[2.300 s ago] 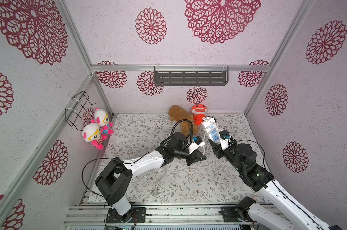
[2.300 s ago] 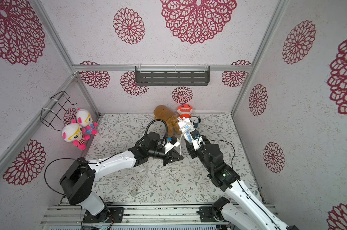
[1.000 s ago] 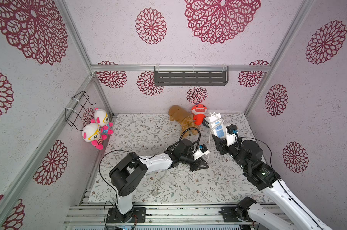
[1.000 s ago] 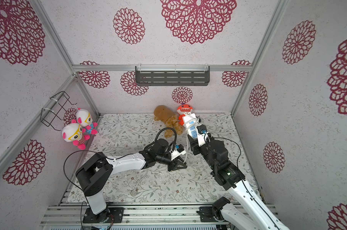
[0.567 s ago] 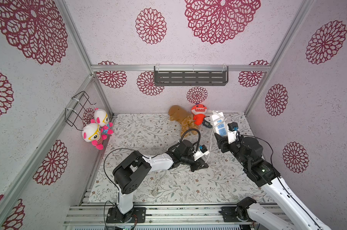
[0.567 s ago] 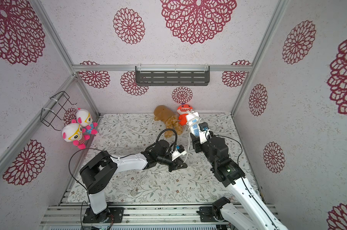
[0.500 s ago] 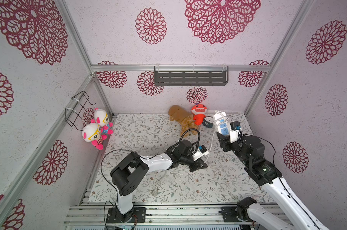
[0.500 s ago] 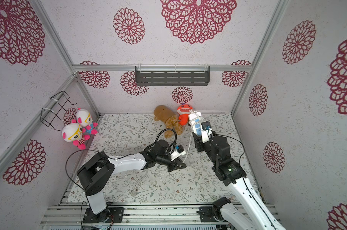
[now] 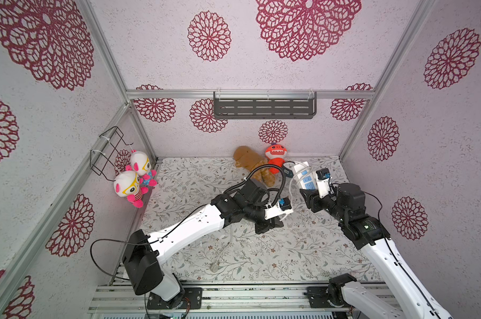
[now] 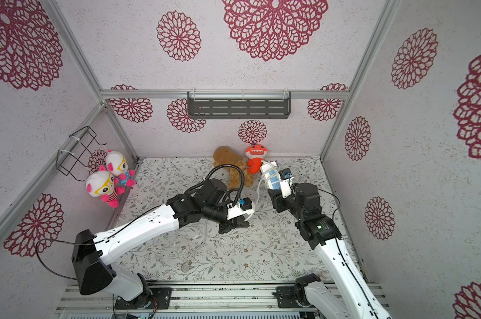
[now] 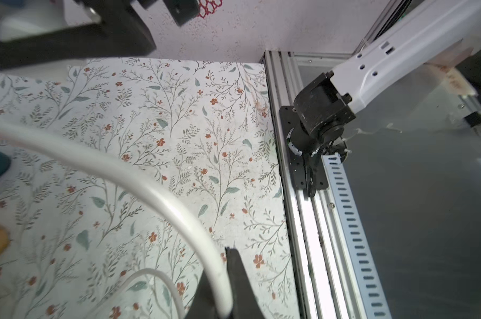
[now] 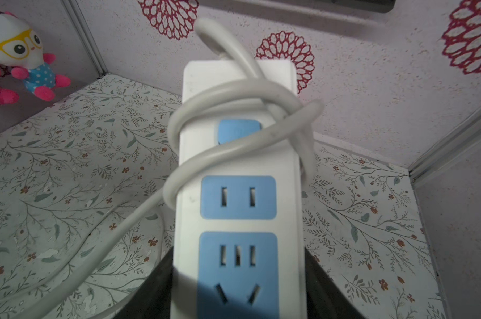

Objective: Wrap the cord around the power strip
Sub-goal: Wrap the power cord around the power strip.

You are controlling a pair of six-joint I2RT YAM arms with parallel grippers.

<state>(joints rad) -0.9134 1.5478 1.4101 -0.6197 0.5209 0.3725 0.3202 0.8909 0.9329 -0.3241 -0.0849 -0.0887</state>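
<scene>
so the right gripper (image 9: 312,193) is clamping the lower end of the power strip (image 9: 305,178), holding it up off the mat (image 9: 195,176) with its long axis pointing up and toward the back wall; in the right wrist view the cord (image 12: 234,95) is already sitting in roughly two loose loops around the far end, crossing the blue button (image 12: 239,131); from there it's dropping off the strip's left side and running down to the left gripper (image 11: 225,298), which is pressed together and pinching the cord at its fingertips, well above the mat; so the strip is sitting up and to the right of that pincer, near but apart; the leftover cord is trailing toward the front edge, ending in what looks like the plug (image 9: 214,267); I'm guessing the left arm is doing the winding, since it's the one on the free cord, and each turn is going to have to cross the strip's long axis, not run along it
</scene>
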